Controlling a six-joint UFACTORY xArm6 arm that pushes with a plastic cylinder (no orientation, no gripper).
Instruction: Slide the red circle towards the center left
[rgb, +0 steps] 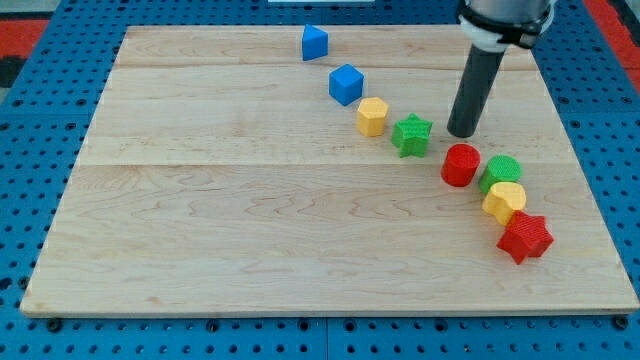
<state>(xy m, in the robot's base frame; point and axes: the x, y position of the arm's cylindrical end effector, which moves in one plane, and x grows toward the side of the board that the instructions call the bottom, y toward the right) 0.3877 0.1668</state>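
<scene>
The red circle (461, 165) lies on the wooden board (200, 220) at the view's right of middle. My tip (463, 133) stands just above it in the view, close to its top edge; I cannot tell if it touches. A green star (411, 135) lies to the left of the tip. A green circle (501, 171) sits right next to the red circle on its right.
A yellow hexagon (372, 116), a blue cube (346, 84) and a blue wedge-like block (314, 42) run in a diagonal line towards the view's top. A yellow block (504, 201) and a red star (525, 237) lie below the green circle.
</scene>
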